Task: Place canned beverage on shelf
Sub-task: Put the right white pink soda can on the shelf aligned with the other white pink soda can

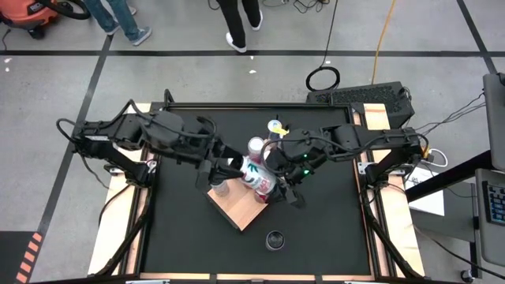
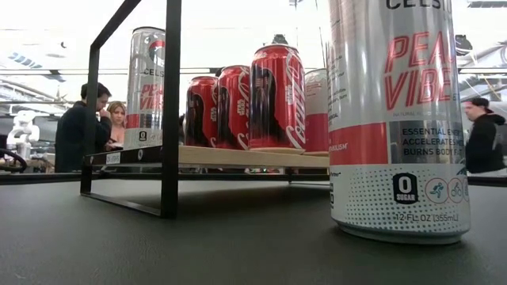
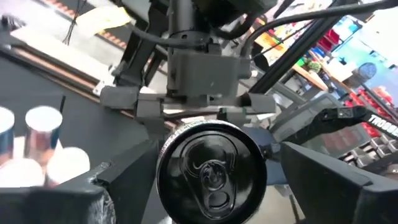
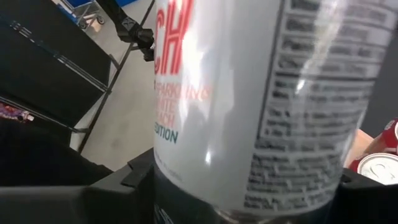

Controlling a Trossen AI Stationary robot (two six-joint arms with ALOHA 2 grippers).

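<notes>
Canned beverage (image 4: 249, 106), white with pink and teal lettering, is clamped between the fingers of the right gripper (image 1: 267, 178) and fills that arm's wrist view. From above it reads as leaning rather than upright, held over the shelf (image 1: 237, 211). Beside the gripped can, on the side away from the right arm, red cans (image 2: 277, 95) stand grouped on the light wooden board.

Just across from the right gripper, the left gripper (image 1: 225, 171) straddles 1 dark-topped can (image 3: 211, 171). Its fingers (image 3: 124, 183) flank the rim on both sides with the jaws wide, but I cannot tell whether they press on the can or merely stand around it. This can is the same one the right gripper holds.

Beyond the right gripper, toward the far edge of the black table (image 1: 323, 225), are 2 more cans: a silver-topped one (image 1: 256, 144) close to it and a yellow-topped one (image 1: 276, 126) just past that. On the near side of both grippers, well apart from the shelf, 1 tall white can (image 2: 396, 119) stands alone on the tabletop.

Behind the table, people (image 2: 87, 119) stand in the room.
</notes>
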